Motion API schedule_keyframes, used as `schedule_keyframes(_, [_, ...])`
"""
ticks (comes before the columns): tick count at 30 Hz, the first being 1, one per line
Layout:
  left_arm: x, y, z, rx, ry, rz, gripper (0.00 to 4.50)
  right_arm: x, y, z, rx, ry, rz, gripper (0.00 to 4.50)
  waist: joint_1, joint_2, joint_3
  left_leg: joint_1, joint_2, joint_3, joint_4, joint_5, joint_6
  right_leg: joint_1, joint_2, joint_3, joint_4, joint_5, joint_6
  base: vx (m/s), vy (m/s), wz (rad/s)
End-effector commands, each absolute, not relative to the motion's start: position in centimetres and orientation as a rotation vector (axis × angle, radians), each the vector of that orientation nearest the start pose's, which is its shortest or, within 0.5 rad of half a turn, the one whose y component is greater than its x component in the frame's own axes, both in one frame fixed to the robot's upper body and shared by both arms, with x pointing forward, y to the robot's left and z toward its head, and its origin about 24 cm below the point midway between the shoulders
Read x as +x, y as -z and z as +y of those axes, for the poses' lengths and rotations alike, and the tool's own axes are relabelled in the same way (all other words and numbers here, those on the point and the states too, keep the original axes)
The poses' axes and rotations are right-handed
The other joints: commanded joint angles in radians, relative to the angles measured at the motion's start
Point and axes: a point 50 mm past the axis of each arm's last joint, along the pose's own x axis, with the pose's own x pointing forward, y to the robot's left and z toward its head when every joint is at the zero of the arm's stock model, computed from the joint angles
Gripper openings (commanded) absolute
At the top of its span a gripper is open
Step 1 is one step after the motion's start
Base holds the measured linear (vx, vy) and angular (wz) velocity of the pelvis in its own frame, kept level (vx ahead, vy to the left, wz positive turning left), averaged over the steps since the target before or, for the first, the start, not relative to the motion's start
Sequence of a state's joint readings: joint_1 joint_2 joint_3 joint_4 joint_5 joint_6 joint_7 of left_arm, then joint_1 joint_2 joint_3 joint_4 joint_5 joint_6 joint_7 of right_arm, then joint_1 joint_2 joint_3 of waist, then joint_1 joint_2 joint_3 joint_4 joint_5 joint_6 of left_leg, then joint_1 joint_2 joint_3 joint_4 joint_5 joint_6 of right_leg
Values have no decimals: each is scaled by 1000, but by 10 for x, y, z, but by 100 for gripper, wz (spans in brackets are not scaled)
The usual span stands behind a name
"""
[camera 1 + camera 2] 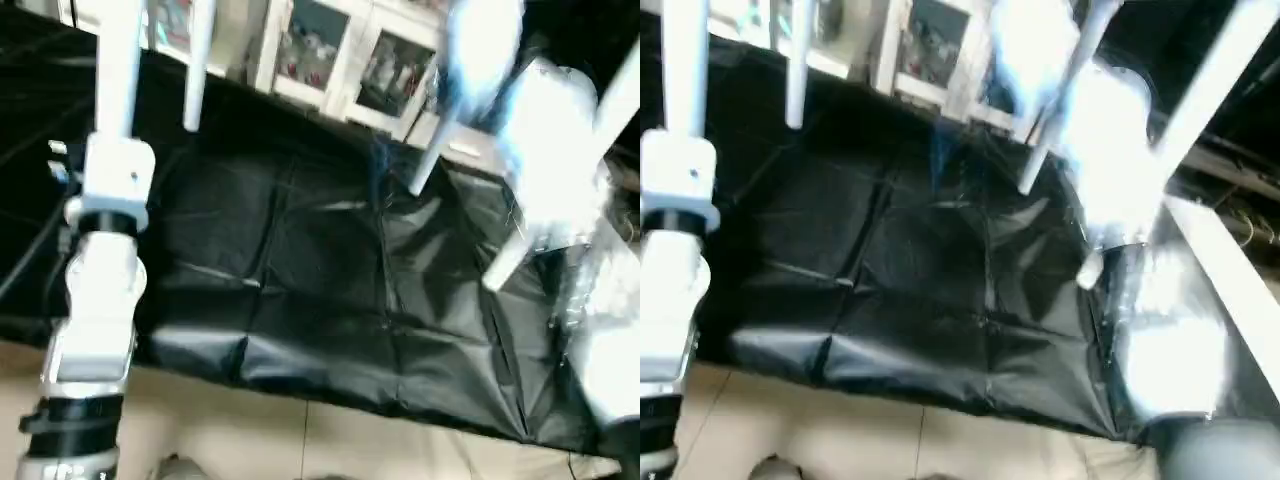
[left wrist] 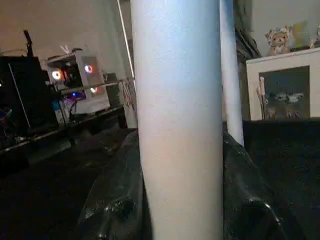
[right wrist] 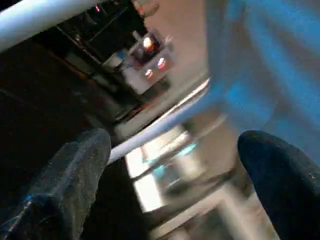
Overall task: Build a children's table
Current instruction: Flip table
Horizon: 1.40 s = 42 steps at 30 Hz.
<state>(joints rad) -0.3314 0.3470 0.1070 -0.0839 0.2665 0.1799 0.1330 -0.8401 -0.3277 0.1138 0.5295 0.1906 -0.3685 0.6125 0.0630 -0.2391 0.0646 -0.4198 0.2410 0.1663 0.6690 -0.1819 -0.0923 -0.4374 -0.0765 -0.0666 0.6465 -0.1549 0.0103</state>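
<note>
Right fingers (image 3: 80,170) spread wide, empty; left gripper state unclear, leg (image 2: 180,120) close before it

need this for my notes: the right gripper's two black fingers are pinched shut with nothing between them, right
Not quite. In the right wrist view the right gripper has its two black fingers spread wide apart, not pinched shut. Nothing sits between them, as you said.
</note>
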Motion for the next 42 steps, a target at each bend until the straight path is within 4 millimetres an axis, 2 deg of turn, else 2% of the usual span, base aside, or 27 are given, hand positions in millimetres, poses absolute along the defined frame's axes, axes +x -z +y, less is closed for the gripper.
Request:
schedule_keyframes(1, [305,-152,208,594,-208,-273,145,356,-208,-130,-334,-716,-573,450,-9,70,-80,47,-3,-4,-103,-351,-119,24,-36,24,-66,-218,-75,0,0,0])
schedule_keyframes(2, [306,-149,207,589,-189,-265,145,349,-183,-132,-298,-709,-505,450,-9,76,-78,47,-3,-5,-105,-370,-120,21,-37,24,-66,-240,-75,0,0,0])
schedule_keyframes(7, [307,-142,206,579,-160,-242,145,335,-148,-139,-193,-688,-368,450,-8,81,-75,50,-3,-9,-111,-434,-115,20,-37,25,-80,-293,-62,0,0,0])
schedule_keyframes(8, [308,-139,206,572,-151,-228,145,329,-138,-140,-155,-683,-313,450,-8,85,-73,49,-5,-11,-112,-454,-114,21,-37,25,-84,-313,-61,0,0,0])
schedule_keyframes(9, [309,-130,208,542,-144,-186,145,320,-121,-144,-124,-664,-226,450,-6,102,-71,51,-7,-14,-114,-465,-117,20,-36,26,-83,-317,-62,0,0,0])
schedule_keyframes(10, [309,-122,210,523,-136,-158,145,315,-110,-146,-116,-648,-173,450,-5,97,-65,55,-7,-13,-116,-495,-112,12,-34,25,-93,-345,-55,0,0,0])
schedule_keyframes(12, [308,-111,212,503,-121,-124,145,308,-97,-148,-113,-625,-125,450,-5,104,-65,57,-10,-17,-116,-562,-109,13,-37,21,-103,-442,-42,0,0,0])
schedule_keyframes(15, [307,-101,216,510,-100,-99,145,299,-92,-147,-108,-609,-109,450,-12,111,-60,69,-11,-27,-116,-628,-93,14,-42,6,-133,-581,-21,0,0,0])
schedule_keyframes(20, [308,-102,218,491,-89,-100,145,293,-96,-148,-83,-586,-93,450,-21,138,-63,72,-2,-41,-135,-651,-103,35,-44,-8,-136,-500,-49,0,0,0])
schedule_keyframes(22, [310,-101,220,492,-90,-93,180,292,-95,-149,-77,-574,-79,450,-18,139,-59,76,0,-41,-141,-659,-108,36,-47,-9,-137,-487,-57,0,0,0])
schedule_keyframes(23, [310,-100,220,491,-90,-89,201,292,-95,-149,-76,-571,-74,450,-22,139,-53,86,-2,-40,-139,-695,-107,30,-44,-21,-150,-529,-52,0,0,0])
schedule_keyframes(24, [310,-97,223,499,-94,-75,218,290,-92,-148,-75,-573,-62,450,-30,138,-48,94,1,-44,-145,-748,-102,36,-38,-43,-160,-566,-41,-53,11,-4])
schedule_keyframes(25, [310,-97,223,501,-95,-74,223,289,-92,-148,-75,-573,-60,450,-30,140,-49,93,4,-47,-149,-757,-100,47,-38,-47,-157,-561,-40,0,0,0])
schedule_keyframes(27, [310,-96,225,510,-106,-67,228,288,-91,-147,-74,-575,-51,450,-26,149,-48,78,19,-50,-181,-795,-105,77,-37,-47,-120,-480,-65,0,0,0])
schedule_keyframes(28, [309,-96,226,511,-114,-62,251,287,-90,-147,-73,-575,-46,450,-25,147,-46,71,22,-46,-195,-806,-108,85,-38,-46,-110,-449,-78,0,0,0])
schedule_keyframes(30, [308,-94,227,514,-121,-51,267,286,-88,-146,-71,-575,-31,450,-26,142,-40,78,16,-34,-193,-816,-105,79,-37,-53,-120,-530,-67,0,0,0])
schedule_keyframes(32, [307,-92,228,517,-124,-41,281,285,-86,-145,-73,-576,-17,450,-28,138,-35,99,8,-17,-178,-772,-91,71,-35,-87,-162,-691,-18,0,0,0])
schedule_keyframes(33, [306,-92,228,518,-125,-40,295,285,-86,-145,-76,-577,-14,450,-24,143,-35,86,14,-12,-191,-763,-85,89,-30,-97,-148,-684,-13,-50,-53,4])
schedule_keyframes(34, [306,-92,228,518,-125,-40,306,285,-86,-145,-76,-577,-14,450,48,166,-36,-51,42,29,-287,-835,-103,195,-3,-72,117,-407,-57,-95,-94,10])
schedule_keyframes(35, [306,-92,228,517,-125,-40,311,285,-87,-145,-81,-580,-15,450,118,143,-31,-58,37,93,-274,-736,-67,167,8,9,168,-431,-28,-95,-94,10])
schedule_keyframes(36, [305,-92,227,517,-125,-41,316,285,-87,-145,-80,-581,-15,450,97,107,-40,38,22,96,-202,-606,-81,76,-16,52,97,-723,40,-16,-175,11])
schedule_keyframes(37, [305,-93,228,512,-128,-42,340,284,-87,-145,-74,-577,-16,450,65,56,-17,114,-32,13,94,-218,-27,-91,-115,114,-197,-1352,135,40,-163,6])
schedule_keyframes(38, [304,-94,228,496,-128,-53,340,284,-87,-146,-60,-572,-18,450,101,82,-55,34,-47,-34,51,-95,13,48,-125,192,-138,-1213,116,40,-163,6])
schedule_keyframes(39, [303,-95,228,485,-128,-61,354,283,-87,-147,-50,-568,-18,450,114,79,-58,36,-27,-33,2,-94,-4,69,-115,179,-105,-1031,105,36,-87,17])
schedule_keyframes(40, [303,-96,228,477,-122,-70,354,282,-87,-148,-46,-566,-19,450,128,123,-68,115,7,-22,-56,-112,-46,9,-59,123,-56,-528,25,-30,-79,38])
schedule_keyframes(41, [300,-98,226,437,-89,-96,360,279,-86,-150,-36,-559,-20,450,94,125,-64,127,1,-16,-88,-247,-58,14,-15,81,-35,-265,-57,-30,-79,38])
schedule_keyframes(42, [298,-99,224,414,-72,-114,360,278,-86,-151,-25,-555,-21,450,95,134,-62,115,2,-13,-103,-278,-63,28,-17,75,-38,-221,-86,-95,-31,29])
